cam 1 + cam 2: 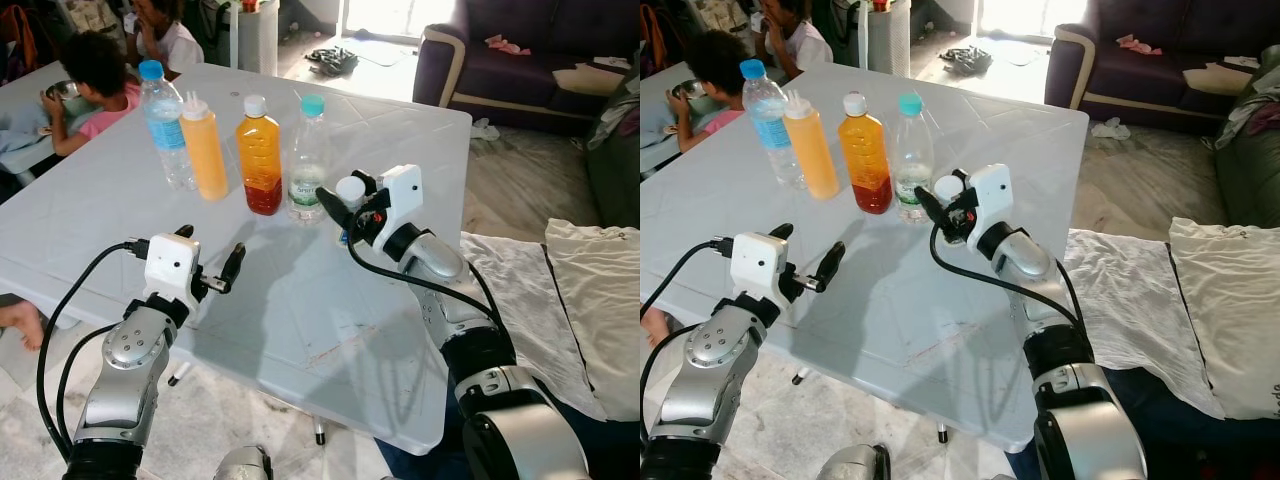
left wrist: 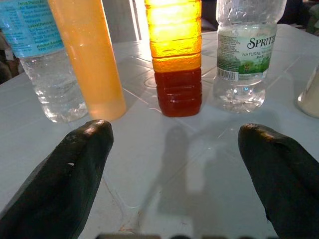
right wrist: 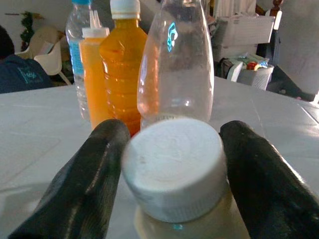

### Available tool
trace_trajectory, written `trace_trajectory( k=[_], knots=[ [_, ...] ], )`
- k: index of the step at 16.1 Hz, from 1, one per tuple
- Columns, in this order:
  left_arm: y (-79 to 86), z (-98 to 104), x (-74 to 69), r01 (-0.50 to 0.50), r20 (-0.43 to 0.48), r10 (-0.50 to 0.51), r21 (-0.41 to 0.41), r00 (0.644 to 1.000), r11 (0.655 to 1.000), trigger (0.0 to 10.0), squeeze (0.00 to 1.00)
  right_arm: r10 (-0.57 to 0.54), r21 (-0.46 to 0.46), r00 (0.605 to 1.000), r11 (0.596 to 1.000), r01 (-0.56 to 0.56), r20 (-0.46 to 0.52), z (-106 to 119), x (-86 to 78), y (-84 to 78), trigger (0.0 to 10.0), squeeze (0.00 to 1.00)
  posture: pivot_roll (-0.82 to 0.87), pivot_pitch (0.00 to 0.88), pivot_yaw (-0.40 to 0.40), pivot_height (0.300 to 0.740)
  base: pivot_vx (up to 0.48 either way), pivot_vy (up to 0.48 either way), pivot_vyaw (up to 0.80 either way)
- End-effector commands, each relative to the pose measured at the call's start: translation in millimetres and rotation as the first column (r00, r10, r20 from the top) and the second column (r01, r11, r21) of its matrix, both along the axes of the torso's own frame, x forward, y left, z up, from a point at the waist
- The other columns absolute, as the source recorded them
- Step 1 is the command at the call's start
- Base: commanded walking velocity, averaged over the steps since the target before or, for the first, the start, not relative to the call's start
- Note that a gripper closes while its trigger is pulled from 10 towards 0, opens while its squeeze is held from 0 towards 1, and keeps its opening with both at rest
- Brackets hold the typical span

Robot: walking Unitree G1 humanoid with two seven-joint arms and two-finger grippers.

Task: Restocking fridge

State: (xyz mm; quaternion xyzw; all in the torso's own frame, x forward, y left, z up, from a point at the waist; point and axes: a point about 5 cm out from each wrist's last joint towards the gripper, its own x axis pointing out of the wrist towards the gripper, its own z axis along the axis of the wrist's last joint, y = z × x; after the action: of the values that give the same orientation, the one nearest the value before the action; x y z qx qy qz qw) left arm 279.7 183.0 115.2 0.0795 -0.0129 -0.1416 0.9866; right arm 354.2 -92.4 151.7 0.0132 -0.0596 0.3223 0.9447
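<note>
**Five bottles on the worktop, one between the right jaws**

Four bottles stand in a row on the white plastic worktop [image 1: 300,320]: a clear water bottle with a blue cap and blue label [image 1: 165,125], just beside it an opaque orange squeeze bottle with a white nozzle cap [image 1: 205,148], then an amber bottle with a white cap, its liquid dark red at the base [image 1: 260,155], and a clear water bottle with a teal cap and green label [image 1: 308,160]. A fifth, a small bottle of pale liquid with a white screw cap [image 3: 174,167], stands just to the right of the row, near the teal-capped one.

The right gripper [image 1: 345,205] reaches in from the right, and its jaws sit either side of the small bottle's cap. In the right wrist view the black fingers [image 3: 84,179] flank the cap closely, the one on the left of that picture appearing to touch it; I cannot tell whether the grip is closed.

The left gripper [image 1: 215,262] hovers low over the worktop in front of the row, well short of the bottles, its jaws spread wide and holding nothing. The left wrist view shows both fingertips [image 2: 70,169] apart, with the orange and amber bottles ahead.

Beyond the worktop's far left corner sit two people [image 1: 95,75]; a dark sofa [image 1: 520,60] stands at the back right.
</note>
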Motion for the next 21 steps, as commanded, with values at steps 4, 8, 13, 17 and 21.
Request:
trace_trajectory(
  k=[4,8,13,17,21],
  knots=[
    [-0.1,3,-0.6,0.003,0.004,-0.003,0.012,1.000,1.000,10.0,0.00,-0.035,-0.034,0.999,0.999,0.035,-0.009,-9,-5.7,-13.1,0.0,0.00,0.15,0.063,0.008,0.740,0.000,0.000,0.00],
    [-0.3,3,0.3,0.002,0.006,-0.002,0.012,1.000,1.000,10.0,0.00,-0.075,-0.074,0.997,0.994,0.075,0.003,-11,-8.9,-25.5,0.0,0.00,0.15,0.060,0.006,0.740,0.000,0.000,0.00],
    [0.2,3,0.8,-0.003,0.008,0.003,0.011,1.000,1.000,10.0,0.00,-0.100,-0.104,0.995,0.989,0.101,0.015,-14,-18.1,-36.9,0.0,0.00,0.15,0.052,0.006,0.740,0.000,0.000,0.00],
    [-2.0,3,2.6,0.003,0.011,-0.003,0.008,1.000,1.000,10.0,0.00,-0.128,-0.116,0.991,0.984,0.132,0.044,-13,-25.6,-39.4,0.0,0.00,0.14,0.044,0.010,0.740,0.000,0.000,0.00],
    [-3.1,4,5.0,0.002,0.013,-0.002,0.003,1.000,1.000,10.0,0.00,-0.205,-0.064,0.969,0.974,0.216,0.141,2,-33.3,-36.6,0.0,0.00,0.13,0.035,0.010,0.740,0.000,0.000,0.00]
  ],
)
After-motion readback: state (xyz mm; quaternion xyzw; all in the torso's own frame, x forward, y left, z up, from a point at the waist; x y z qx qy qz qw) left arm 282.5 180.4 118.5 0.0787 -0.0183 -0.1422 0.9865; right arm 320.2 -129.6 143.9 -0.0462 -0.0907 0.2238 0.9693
